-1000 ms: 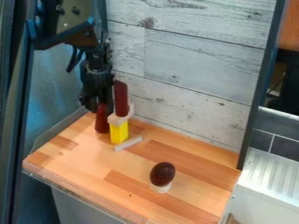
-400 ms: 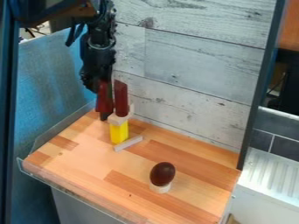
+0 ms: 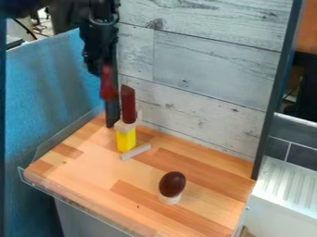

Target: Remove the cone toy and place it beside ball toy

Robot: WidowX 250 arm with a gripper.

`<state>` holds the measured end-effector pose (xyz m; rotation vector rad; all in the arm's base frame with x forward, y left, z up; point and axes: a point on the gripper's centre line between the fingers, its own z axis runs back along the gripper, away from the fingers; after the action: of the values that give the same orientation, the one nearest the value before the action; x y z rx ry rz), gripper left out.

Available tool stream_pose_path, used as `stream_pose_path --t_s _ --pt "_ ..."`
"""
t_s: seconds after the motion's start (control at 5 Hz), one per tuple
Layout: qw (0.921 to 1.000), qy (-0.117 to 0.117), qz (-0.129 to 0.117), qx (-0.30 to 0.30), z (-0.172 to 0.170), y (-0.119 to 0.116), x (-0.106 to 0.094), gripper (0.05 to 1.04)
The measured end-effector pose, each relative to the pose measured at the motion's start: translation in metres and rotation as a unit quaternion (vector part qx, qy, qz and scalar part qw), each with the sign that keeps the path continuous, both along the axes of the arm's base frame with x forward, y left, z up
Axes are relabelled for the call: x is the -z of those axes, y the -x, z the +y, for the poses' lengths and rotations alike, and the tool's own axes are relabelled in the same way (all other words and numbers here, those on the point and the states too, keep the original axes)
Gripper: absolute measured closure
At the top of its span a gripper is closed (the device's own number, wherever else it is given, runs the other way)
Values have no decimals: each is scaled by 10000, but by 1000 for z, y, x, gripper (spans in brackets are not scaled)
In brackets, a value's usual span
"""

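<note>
Lipped counter [image 3: 93, 173] spreads between yellow block [image 3: 126, 140] and ball [image 3: 172, 183].

The robot's arm [image 3: 99, 39] is black, built of chunky, stacked pieces rather than one smooth tube. Partway down sits a rounded joint [image 3: 103, 17] with a curved, ring-like rim that catches a paler grey sheen. Below it the body is blocky and uneven in outline, narrowing towards the black gripper [image 3: 107, 74]. Smaller fittings blur into the dark surface
</note>
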<state>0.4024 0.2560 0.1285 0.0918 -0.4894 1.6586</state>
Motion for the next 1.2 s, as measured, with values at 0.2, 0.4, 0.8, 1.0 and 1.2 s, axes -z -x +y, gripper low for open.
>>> stream_pose_path --t_s 0.2,0.4,0.8,1.0,1.2 --pt "9996 3 83 -257 2 6 -1 540" --pt "9990 -49 84 -429 4 7 -7 540" --pt "9985 340 -330 -283 -10 8 -51 540" --pt "9973 538 -495 -107 -17 12 -68 540" --pt "9959 693 -544 215 -37 18 -81 540"
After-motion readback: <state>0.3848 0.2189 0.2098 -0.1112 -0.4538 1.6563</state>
